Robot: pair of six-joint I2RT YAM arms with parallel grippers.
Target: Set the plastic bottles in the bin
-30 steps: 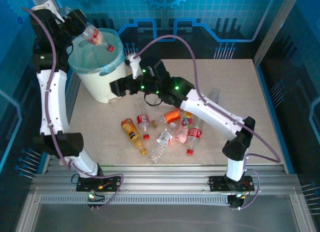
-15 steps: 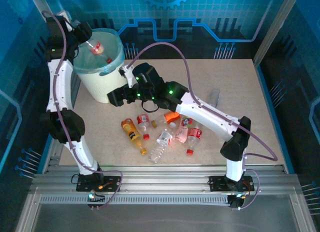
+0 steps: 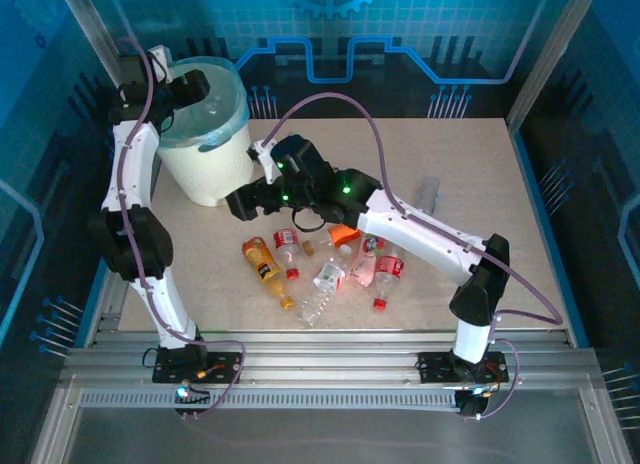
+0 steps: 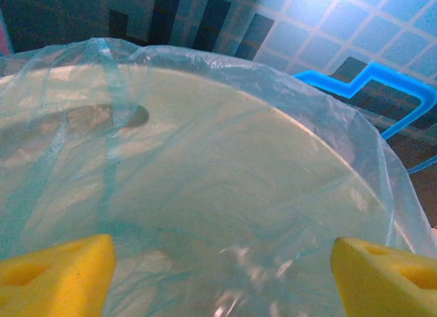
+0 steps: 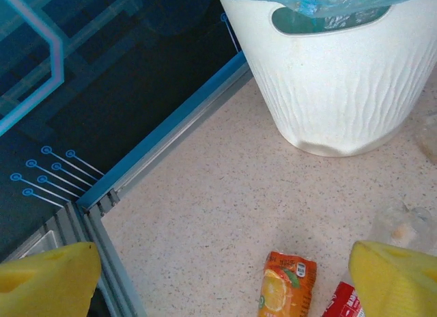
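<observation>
Top view, left gripper [image 3: 195, 86]: over the bin [image 3: 210, 169], at its left rim.
Top view, right gripper [image 3: 240, 202]: just in front of the bin.
Top view, plastic bottles [image 3: 325, 264]: clustered near the bin's front right.
Left wrist view, left gripper [image 4: 222, 272]: spread wide, empty, above the bin's bag [image 4: 205, 160].
Right wrist view, right gripper [image 5: 222, 279]: spread wide, empty; orange bottle [image 5: 287, 287] lies nearer than the bin [image 5: 341, 85].

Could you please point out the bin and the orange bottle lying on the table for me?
bin [image 3: 205, 172]: top view, on its white side wall below the bag.
orange bottle [image 3: 260, 260]: top view, on the middle of its body.
</observation>
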